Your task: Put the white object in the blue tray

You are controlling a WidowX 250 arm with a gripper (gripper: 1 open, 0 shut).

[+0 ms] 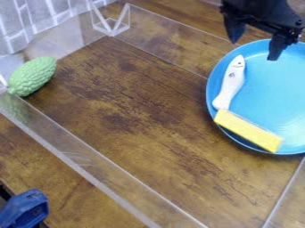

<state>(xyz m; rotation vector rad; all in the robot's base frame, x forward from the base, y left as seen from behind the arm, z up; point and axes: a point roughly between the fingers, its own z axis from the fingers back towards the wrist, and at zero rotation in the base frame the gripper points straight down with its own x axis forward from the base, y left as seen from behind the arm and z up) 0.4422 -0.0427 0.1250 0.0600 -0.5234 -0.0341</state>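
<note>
Even, soft daylight fills a small, grainy picture, with pale glare along the clear plastic walls [71, 147] and faint shadows on the wooden counter [131, 98].

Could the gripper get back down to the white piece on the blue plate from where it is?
Probably yes. The gripper hangs open just above the plate's far edge, and the white piece lies exposed by the left rim. The yellow block sits nearer the camera, its left end touching the white piece's tail.
</note>
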